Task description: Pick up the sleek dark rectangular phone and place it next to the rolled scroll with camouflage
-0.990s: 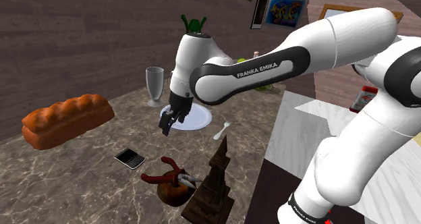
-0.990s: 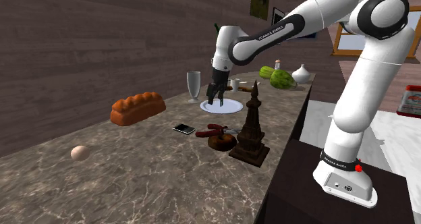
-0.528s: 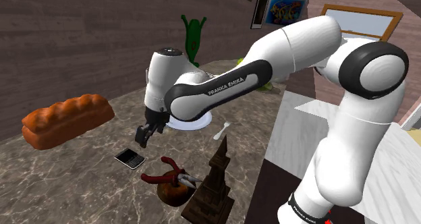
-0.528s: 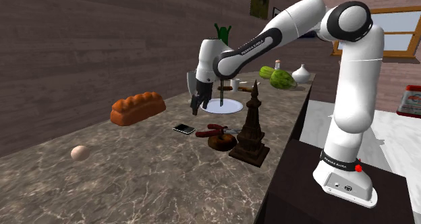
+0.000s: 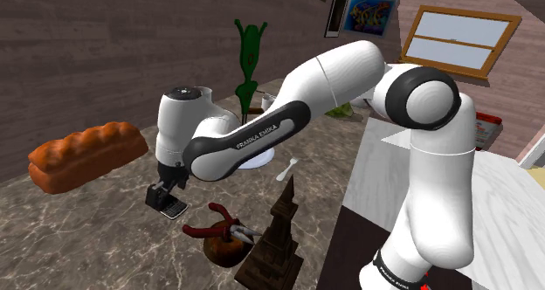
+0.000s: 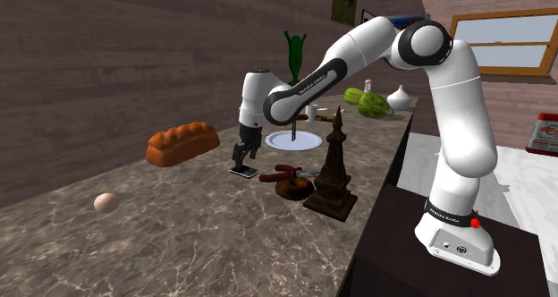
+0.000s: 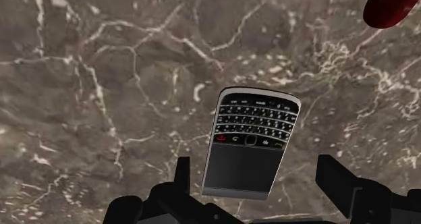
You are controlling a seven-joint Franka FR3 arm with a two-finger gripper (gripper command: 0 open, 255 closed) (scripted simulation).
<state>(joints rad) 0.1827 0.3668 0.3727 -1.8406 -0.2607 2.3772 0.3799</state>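
Note:
The phone (image 7: 248,142) is a dark slab with a small keyboard and a screen, lying flat on the marbled brown counter (image 7: 101,88). In the shoulder view the phone (image 5: 175,210) lies partly hidden beneath my gripper (image 5: 161,196). My gripper (image 7: 258,182) hovers over it, open, with one finger (image 7: 181,179) off each side of the phone. Neither touches the phone. From the second exterior view the gripper (image 6: 240,156) hangs just above the phone (image 6: 243,172). Green mottled rounded things (image 6: 368,102) lie at the counter's far end; I cannot tell whether one is the scroll.
A bread loaf (image 5: 87,155) lies to the shoulder view's left. Red pliers on a brown bowl (image 5: 223,231) and a dark tower model (image 5: 275,236) stand close beside the phone. A white plate (image 6: 295,140), a green figure (image 6: 293,49) and a pale ball (image 6: 105,202) share the counter.
The arm swung from above the white plate toward the shoulder view's left and lowered, bringing the gripper down over the phone. The phone has not moved.

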